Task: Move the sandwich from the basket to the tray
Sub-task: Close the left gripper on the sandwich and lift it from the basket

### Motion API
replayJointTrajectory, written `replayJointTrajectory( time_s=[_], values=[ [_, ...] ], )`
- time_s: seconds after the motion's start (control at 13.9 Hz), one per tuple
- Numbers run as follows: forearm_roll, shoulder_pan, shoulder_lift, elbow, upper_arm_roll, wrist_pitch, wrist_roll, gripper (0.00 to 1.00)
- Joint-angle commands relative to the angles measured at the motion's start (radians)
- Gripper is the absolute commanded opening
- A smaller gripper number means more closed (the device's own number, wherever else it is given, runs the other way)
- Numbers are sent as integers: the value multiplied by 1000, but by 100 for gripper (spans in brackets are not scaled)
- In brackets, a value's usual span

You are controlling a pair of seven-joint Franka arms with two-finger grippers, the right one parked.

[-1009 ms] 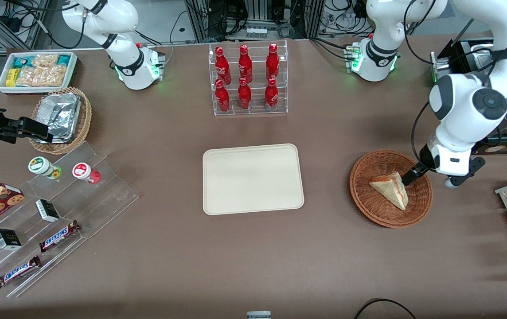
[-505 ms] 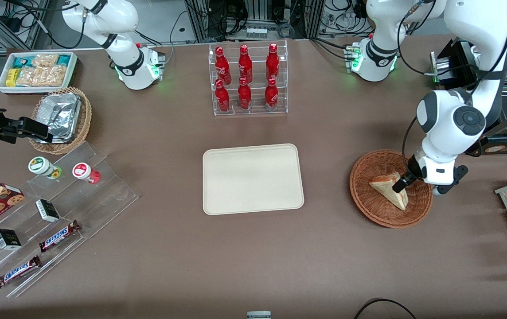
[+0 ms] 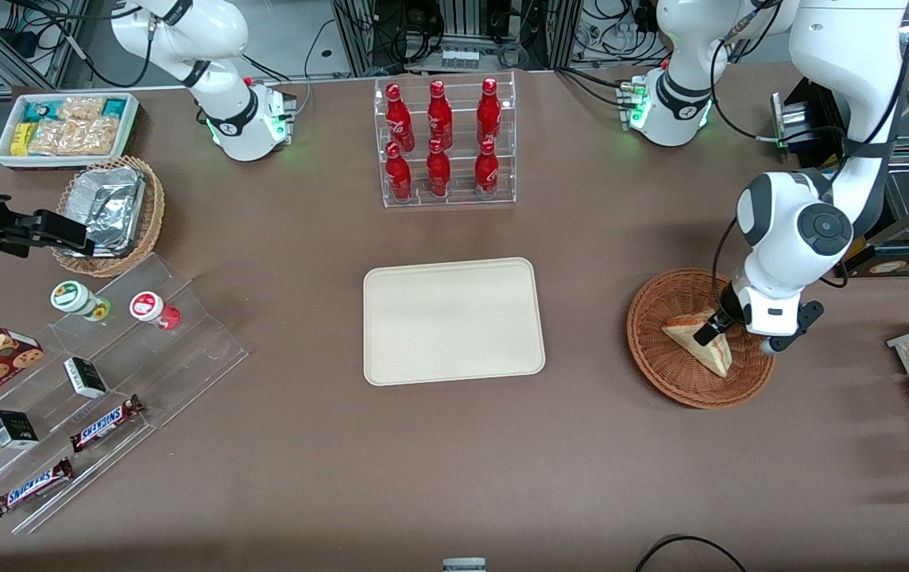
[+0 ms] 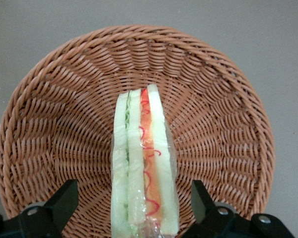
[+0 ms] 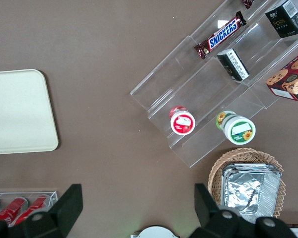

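The tray [image 3: 453, 321] lies bare in the middle of the table, well apart from the basket [image 3: 653, 357], where the sandwich [image 3: 693, 342] rests untouched. The gripper [image 4: 134, 210] hangs low over it, fingers [image 4: 64, 201] spread either side, so the grasp is yet to come: next, lower further, then close and lift. The fingertips' depth past the bread is hidden.

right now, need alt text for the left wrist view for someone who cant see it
A wrapped sandwich stands on edge in a round reddish-brown wicker basket, its red and green filling stripes facing the camera. The open gripper straddles it, one dark finger on each side, neither touching it. Brown table surrounds the basket.
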Motion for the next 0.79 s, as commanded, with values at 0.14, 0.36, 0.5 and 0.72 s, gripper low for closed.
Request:
replayJointTrajectory(
  time_s=[0.14, 0.36, 0.5, 0.72],
  values=[
    [6, -3, -2, -28, -10, 25, -28, 100],
    [6, -3, 11, -27, -30, 27, -41, 100],
    [6, -3, 17, -26, -30, 42, -41, 100],
    [6, 0, 28, -20, -29, 45, -41, 70]
  ],
)
